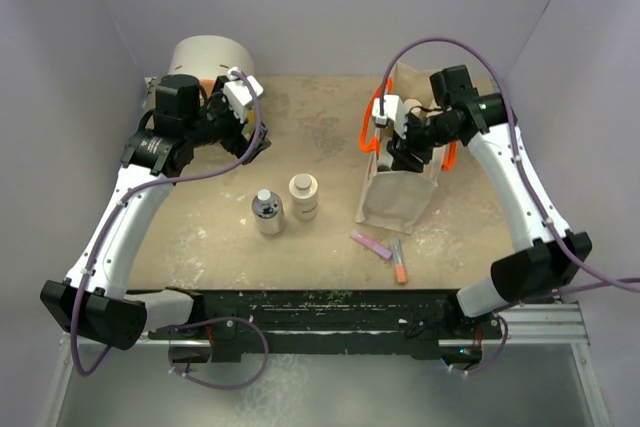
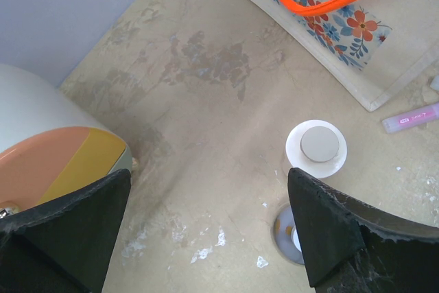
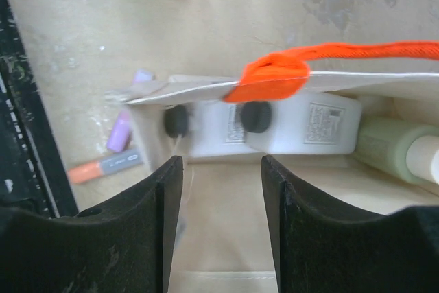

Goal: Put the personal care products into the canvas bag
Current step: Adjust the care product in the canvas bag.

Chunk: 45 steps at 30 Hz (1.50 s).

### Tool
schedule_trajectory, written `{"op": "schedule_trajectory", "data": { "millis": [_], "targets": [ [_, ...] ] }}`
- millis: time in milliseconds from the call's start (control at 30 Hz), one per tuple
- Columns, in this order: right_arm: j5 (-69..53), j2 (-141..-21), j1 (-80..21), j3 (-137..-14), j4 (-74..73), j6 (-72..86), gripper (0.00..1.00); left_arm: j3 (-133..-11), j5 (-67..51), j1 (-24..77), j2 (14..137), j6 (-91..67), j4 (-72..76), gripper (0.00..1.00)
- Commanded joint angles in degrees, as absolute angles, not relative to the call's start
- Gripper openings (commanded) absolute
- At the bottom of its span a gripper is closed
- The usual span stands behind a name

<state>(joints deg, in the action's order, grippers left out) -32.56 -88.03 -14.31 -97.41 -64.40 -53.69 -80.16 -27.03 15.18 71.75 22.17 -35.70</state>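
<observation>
While our right gripper (image 3: 221,169) hangs half open, empty over the bag (image 1: 395,197), its drop spot | left gripper (image 2: 209,176) wide, empty, facing jar (image 2: 316,143), we reckon next pick.

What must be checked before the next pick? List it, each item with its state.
1. The left gripper is open and empty: ok.
2. The right gripper is half open and empty: ok.
3. The two white bottles and the green bottle lie inside the canvas bag: ok.
4. The clear-grey bottle and the cream jar are bagged: not ok, both stand on the table.
5. Those two stand apart, not touching: ok.
6. The bag mouth is free for a drop: not ok, the right gripper is at it.
</observation>
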Motion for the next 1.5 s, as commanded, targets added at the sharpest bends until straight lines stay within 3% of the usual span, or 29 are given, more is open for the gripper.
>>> {"op": "schedule_trajectory", "data": {
  "millis": [0, 333, 567, 867, 1133, 1333, 1467],
  "targets": [
    [-32.42, -81.64, -15.38, -93.91, -62.11, -49.39, 0.52, -81.56, -27.99, 15.42, 70.61, 22.98, -33.84, 0.99],
    [-26.08, -86.01, -14.88, -92.78, -51.13, -39.07, 0.58, -80.28, -27.99, 15.49, 70.32, 23.05, -33.58, 0.99],
    [-28.77, -87.41, -12.52, -88.51, -45.38, -42.17, 0.75, -78.73, -28.47, 15.51, 70.13, 22.46, -32.47, 0.99],
    [-32.95, -93.95, -7.56, -94.15, -53.59, -56.16, 0.88, -79.90, -25.67, 15.90, 70.47, 23.91, -34.54, 0.99],
    [-29.78, -90.86, -7.27, -91.69, -46.05, -58.48, 0.99, -84.64, -22.33, 15.85, 73.15, 27.48, -36.36, 0.99],
    [-28.24, -91.47, -7.10, -92.82, -42.82, -62.85, 1.00, -86.21, -17.06, 15.85, 78.07, 28.95, -35.71, 0.99],
    [-29.75, -93.81, -6.96, -95.61, -48.67, -67.97, 1.00, -87.10, -16.98, 15.85, 80.98, 26.67, -37.65, 0.99]
  ]
}}
